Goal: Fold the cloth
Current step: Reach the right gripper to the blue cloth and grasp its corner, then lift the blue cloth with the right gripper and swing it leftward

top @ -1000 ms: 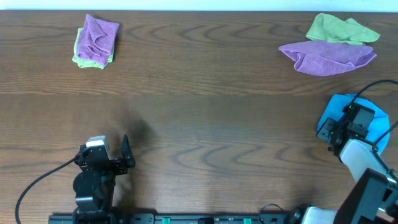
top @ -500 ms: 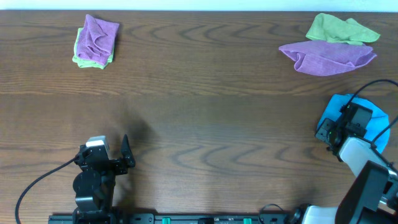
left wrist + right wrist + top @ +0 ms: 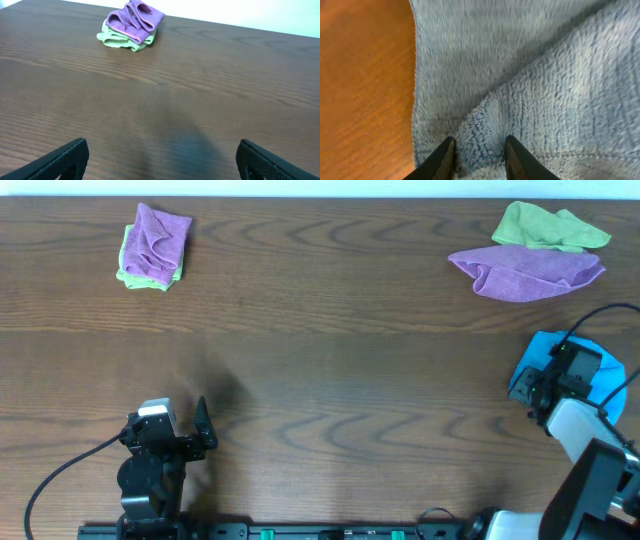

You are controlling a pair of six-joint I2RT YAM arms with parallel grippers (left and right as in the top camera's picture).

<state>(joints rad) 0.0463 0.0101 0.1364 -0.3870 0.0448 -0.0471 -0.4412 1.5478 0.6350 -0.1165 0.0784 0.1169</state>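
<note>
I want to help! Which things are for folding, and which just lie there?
For the job: bright sky-blue microfibre cloth; right gripper, fingers astride its fold.
Lying about: folded purple cloth atop folded lime-green cloth; crumpled purple cloth beside crumpled lime-green cloth; open left gripper.

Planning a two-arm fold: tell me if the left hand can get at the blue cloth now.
Probably not: nothing blocks the left hand, but the cloth lies far across the table, under the right hand.

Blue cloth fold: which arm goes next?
Right. Right gripper is down on the blue cloth, fingers pinching a ridge near its edge. Left gripper is open over bare table, far from it.
</note>
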